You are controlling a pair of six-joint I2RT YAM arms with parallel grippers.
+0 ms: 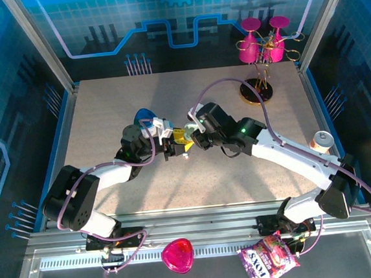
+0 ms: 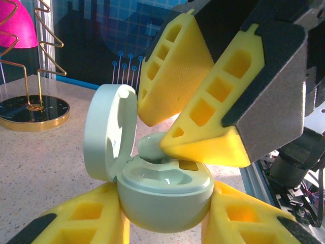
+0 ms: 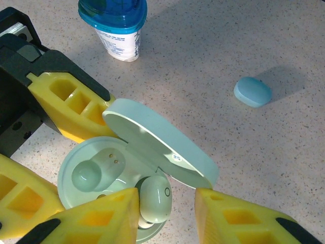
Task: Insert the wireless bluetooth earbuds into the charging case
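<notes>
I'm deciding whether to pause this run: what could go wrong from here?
1. The earbud looks not fully seated in the charging case and lies close beside the open right tool; pulling away may drag it out.
2. The lid stands open next to that tool; a bump could swing it shut or twist the case in the left tool.

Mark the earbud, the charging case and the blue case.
earbud (image 3: 155, 198), right wrist view, its rounded top.
charging case (image 2: 162, 203), left wrist view, front of its base.
blue case (image 3: 252, 91), right wrist view, middle of its top.
</notes>
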